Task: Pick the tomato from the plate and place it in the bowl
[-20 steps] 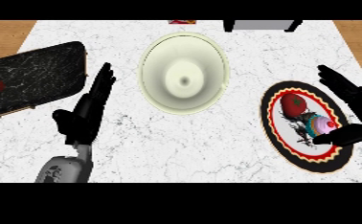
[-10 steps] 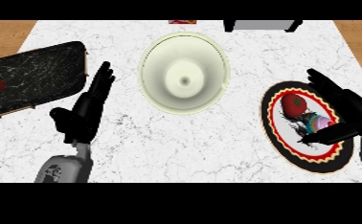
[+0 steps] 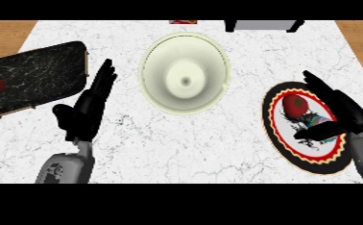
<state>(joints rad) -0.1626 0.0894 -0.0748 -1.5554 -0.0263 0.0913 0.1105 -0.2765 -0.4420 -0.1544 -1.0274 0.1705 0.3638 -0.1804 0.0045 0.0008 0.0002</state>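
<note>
The red round tomato lies on our red-rimmed patterned plate, right of the pale round bowl. Our right hand hovers spread beside it, holding nothing; we should centre over the fruit before curling round it. Our left hand rests open on the marble worktop.

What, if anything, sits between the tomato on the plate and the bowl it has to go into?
Nothing visible: only bare counter lies between the tomato on the plate and the bowl. The right hand, open, is right beside the tomato.
</note>
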